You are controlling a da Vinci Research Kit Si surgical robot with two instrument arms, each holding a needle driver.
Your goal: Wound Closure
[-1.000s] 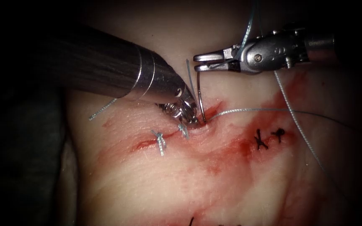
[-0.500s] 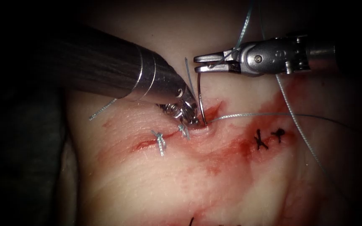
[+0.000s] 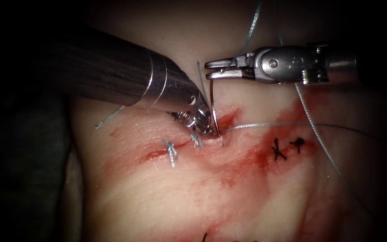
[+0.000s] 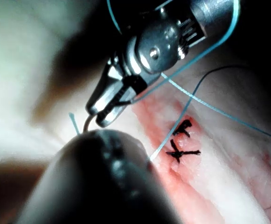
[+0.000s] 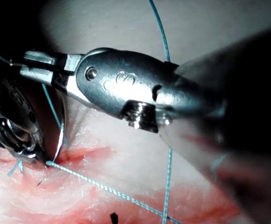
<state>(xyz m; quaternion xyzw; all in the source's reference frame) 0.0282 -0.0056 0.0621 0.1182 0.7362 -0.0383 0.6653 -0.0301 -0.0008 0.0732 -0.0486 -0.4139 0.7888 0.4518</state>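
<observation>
Needle clamped at its top by right tool, tail in cut; left tool jaws unclear; two stitches done, right side unclosed.

The curved needle stands almost upright at the cut in the tissue, its lower end at the wound edge. The pale blue thread runs from there to the right across the tissue.
</observation>
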